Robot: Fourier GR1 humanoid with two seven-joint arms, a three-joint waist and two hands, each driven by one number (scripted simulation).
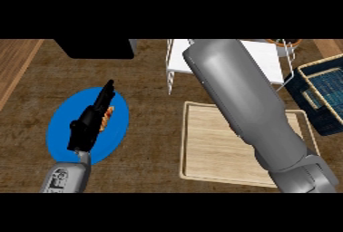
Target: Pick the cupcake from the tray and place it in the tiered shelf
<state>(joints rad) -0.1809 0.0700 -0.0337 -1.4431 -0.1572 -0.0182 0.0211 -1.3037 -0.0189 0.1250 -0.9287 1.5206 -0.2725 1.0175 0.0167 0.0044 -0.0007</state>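
A pale wooden tray (208,149) lies right of centre on the counter, and no cupcake shows on its visible part. Behind it stands the white wire tiered shelf (264,56). My right forearm (241,99) crosses the tray and reaches up over the shelf; the hand itself is past the top edge of the view, so I cannot see whether it holds anything. My left hand (90,122) hovers open with straight fingers over a blue plate (64,131) on the left. The cupcake is not visible anywhere.
A small orange food item (108,118) lies on the blue plate, partly under my left hand. A woven basket with a blue lining (328,95) sits at the right edge. A black box (94,47) stands at the back left.
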